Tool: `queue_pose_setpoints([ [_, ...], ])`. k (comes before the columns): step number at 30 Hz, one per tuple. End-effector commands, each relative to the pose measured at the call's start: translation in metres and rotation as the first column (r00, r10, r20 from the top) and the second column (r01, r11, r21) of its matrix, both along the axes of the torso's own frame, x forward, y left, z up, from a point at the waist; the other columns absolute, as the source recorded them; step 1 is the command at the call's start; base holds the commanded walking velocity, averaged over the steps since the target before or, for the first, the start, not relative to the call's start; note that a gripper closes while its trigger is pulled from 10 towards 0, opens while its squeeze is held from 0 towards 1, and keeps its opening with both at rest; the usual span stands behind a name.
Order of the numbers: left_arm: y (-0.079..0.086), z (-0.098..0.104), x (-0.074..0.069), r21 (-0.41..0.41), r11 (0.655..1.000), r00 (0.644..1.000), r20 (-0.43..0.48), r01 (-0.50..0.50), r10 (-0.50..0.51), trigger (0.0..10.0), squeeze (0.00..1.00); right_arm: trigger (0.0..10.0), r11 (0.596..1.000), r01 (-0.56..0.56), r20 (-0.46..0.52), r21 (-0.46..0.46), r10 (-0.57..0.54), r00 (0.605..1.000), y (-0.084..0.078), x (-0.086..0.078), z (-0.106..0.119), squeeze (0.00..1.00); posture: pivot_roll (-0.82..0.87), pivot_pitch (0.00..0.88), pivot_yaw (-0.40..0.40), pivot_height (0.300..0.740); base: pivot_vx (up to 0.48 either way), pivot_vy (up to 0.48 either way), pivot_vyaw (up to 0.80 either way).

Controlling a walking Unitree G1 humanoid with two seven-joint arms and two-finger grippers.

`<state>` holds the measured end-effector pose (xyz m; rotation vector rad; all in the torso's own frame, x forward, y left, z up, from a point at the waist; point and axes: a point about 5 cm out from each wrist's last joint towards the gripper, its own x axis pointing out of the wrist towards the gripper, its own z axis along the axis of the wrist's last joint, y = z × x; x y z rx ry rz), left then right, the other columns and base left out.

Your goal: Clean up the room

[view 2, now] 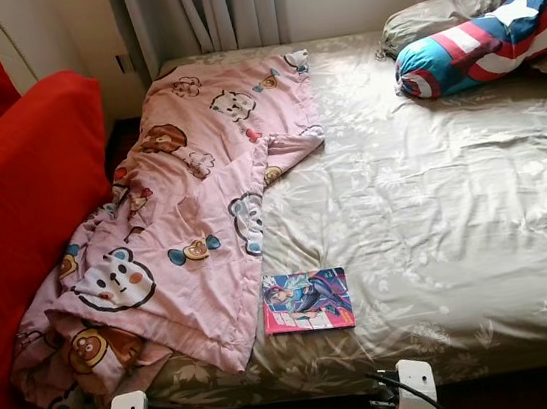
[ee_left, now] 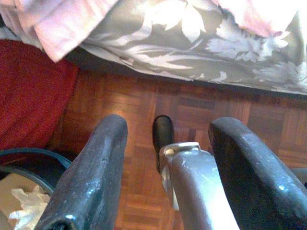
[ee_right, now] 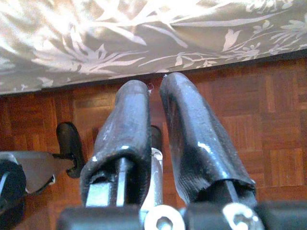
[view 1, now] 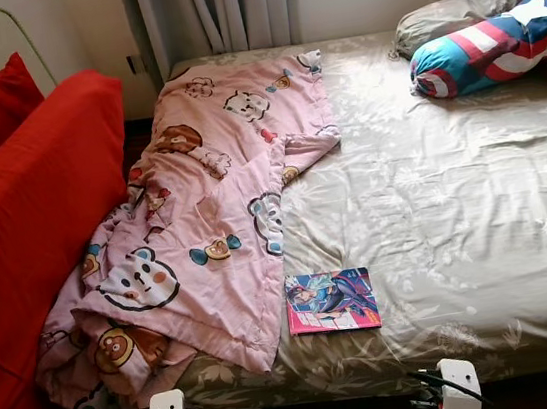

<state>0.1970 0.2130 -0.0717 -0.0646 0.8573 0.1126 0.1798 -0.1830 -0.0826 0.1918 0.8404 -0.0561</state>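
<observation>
A: Where do things stand with the bed (view 1: 474, 198)?

B: A pink cartoon blanket (view 1: 205, 223) lies crumpled over its left side, its near corner spilling off the edge toward the red sofa (view 1: 24, 227). A book (view 1: 332, 301) lies flat on the sheet at the near edge, just beside the blanket's hem. Far right, a striped pillow (view 1: 495, 44) rests against a grey one.

A: And the arms?

B: Both hang low in front of the bed, over the wooden floor (ee_left: 158, 105). The left gripper (ee_left: 168, 139) has its jaws spread wide, nothing between them. The right gripper (ee_right: 156, 100) has its jaws pressed almost together, also empty.

A: How will the book handle?

B: I'd judge it thin, light and glossy, so likely slippery. Lying flat on soft bedding, it gives little edge to catch; the near edge by the mattress rim looks the best place to pinch.

A: The blanket?

B: Soft and floppy, bulky but light. A corner or a raised fold would give the firmest hold; one grip will only drag it.
</observation>
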Motion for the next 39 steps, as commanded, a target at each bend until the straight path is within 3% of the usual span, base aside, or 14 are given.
queue_pose_setpoints([
  [1,-0.001,-0.004,-0.007,-0.014,1.000,1.000,-0.016,-0.016,0.016,10.0,0.00,10.0,1.000,-0.023,-0.003,-0.005,0.023,1.000,0.000,-0.004,-0.001,0.00,0.04,0.057,-0.034,0.740,0.000,0.000,0.00],
  [12,-0.007,-0.010,-0.016,-0.031,0.999,0.998,-0.039,-0.041,0.040,10.0,0.00,10.0,0.997,-0.078,0.015,-0.026,0.079,0.997,0.001,-0.002,0.000,0.00,0.07,0.033,-0.069,0.740,0.044,0.000,0.13],
  [26,-0.007,-0.011,-0.021,-0.035,0.999,0.998,-0.045,-0.042,0.040,10.0,0.00,10.0,0.999,-0.053,0.045,0.001,0.053,0.998,0.007,0.000,0.002,0.00,0.07,0.025,-0.060,0.740,0.227,0.000,0.11],
  [33,-0.006,-0.010,-0.018,-0.033,0.998,0.998,-0.038,-0.044,0.042,10.0,0.00,10.0,0.998,-0.056,0.056,-0.009,0.056,0.997,0.005,0.004,0.004,0.00,0.06,0.078,-0.061,0.740,0.252,0.000,0.00],
  [39,-0.005,-0.009,-0.017,-0.031,0.998,0.998,-0.027,-0.053,0.052,10.0,0.00,10.0,0.999,-0.044,0.053,-0.009,0.044,0.998,0.003,0.002,0.003,0.00,0.07,0.123,-0.070,0.740,0.213,0.000,0.61],
])
